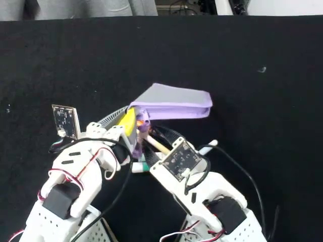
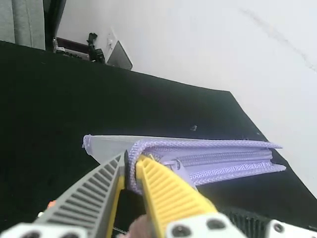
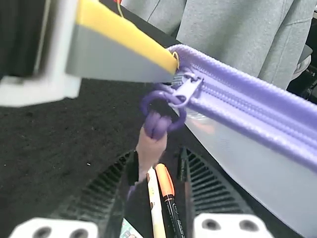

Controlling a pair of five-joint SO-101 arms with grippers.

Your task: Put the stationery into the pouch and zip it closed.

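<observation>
The left gripper (image 1: 129, 123) sits at the pouch's left corner. Its grey and yellow fingers (image 2: 163, 186) pinch the pouch's edge right beside the zip end. The purple pouch (image 1: 174, 102) is in the middle of the black bench (image 1: 262, 60), and its ring pull (image 3: 161, 106) hangs just below the pinched end. The right gripper (image 1: 147, 142) is just in front of the pouch, under the pull, with the pull's tab between its fingers. They do not grip it yet.

A black worktop (image 1: 262, 60) is seen; a purple pouch (image 1: 176, 101) is set near its middle, with pens (image 1: 208, 146) laid nearer.
</observation>
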